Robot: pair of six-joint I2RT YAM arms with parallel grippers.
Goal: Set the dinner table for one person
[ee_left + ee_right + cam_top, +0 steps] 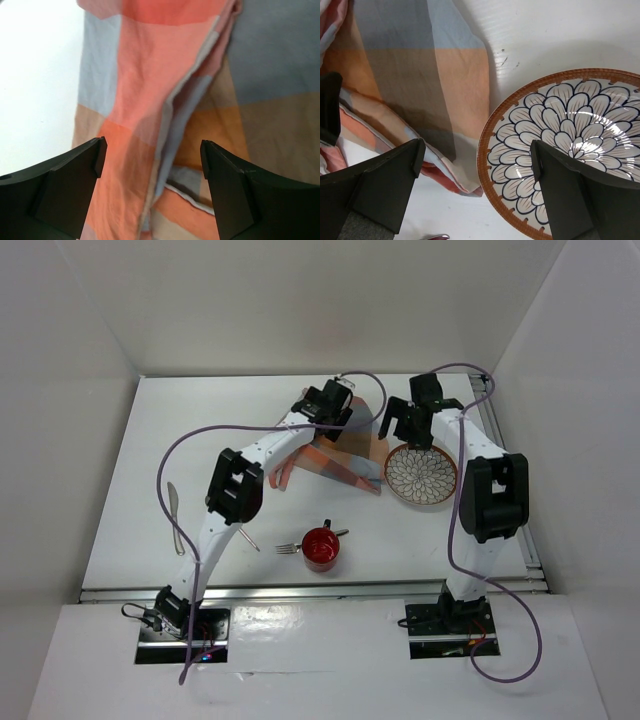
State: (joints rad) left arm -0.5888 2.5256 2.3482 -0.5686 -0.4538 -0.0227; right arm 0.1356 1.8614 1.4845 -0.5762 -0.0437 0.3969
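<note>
The white dinner table [170,430] carries a crumpled orange, red and grey-blue checked cloth [345,455] at the back middle. A flower-patterned plate with a brown rim [421,477] lies just right of it. My left gripper [335,412] is open and hovers over the cloth [150,75], touching nothing. My right gripper [405,430] is open above the plate's left rim [560,130] and the cloth's edge [420,65], holding nothing. A red cup [321,548] and a fork [288,548] lie near the front middle.
A silver utensil [175,518] lies at the left of the table. Another thin utensil [248,537] lies beside the left arm. A metal rail [300,590] runs along the near edge. White walls enclose the table on three sides.
</note>
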